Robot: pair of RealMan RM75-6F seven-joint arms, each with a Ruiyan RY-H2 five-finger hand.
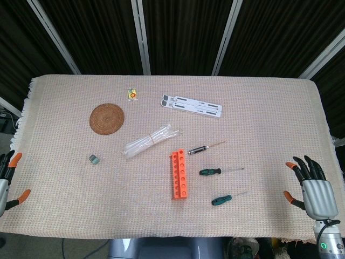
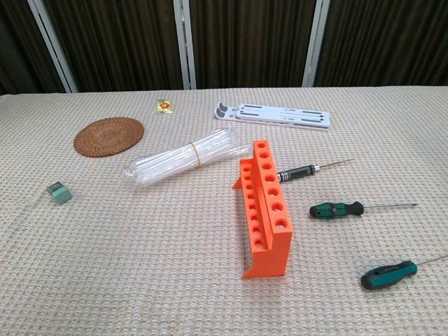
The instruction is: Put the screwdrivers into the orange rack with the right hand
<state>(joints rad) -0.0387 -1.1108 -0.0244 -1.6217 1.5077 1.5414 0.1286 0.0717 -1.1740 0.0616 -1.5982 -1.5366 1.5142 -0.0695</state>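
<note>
Three screwdrivers lie loose beside the empty rack.
Rack (image 2: 264, 210) sits mid-cloth (image 1: 64, 216), screwdrivers (image 2: 336, 208) just right of it; right hand (image 1: 311, 186) and left hand (image 1: 9, 178) at the near corners, fingers spread, holding nothing.

You had a table (image 1: 269, 108) before you, covered by a beige woven cloth (image 1: 70, 178) with a short white fringe along its 9 o'clock edge. Behind it, toward 12 o'clock, dark vertical-ribbed curtains (image 2: 252, 42) filled the whole backdrop, crossed by pale metal frame bars (image 2: 184, 42) that ran upright in the chest view and fanned outward in the head view. Light fell evenly on the cloth, with only soft shadows. At 6 o'clock a grey rounded housing (image 1: 161, 249) showed below the table's edge.
</note>
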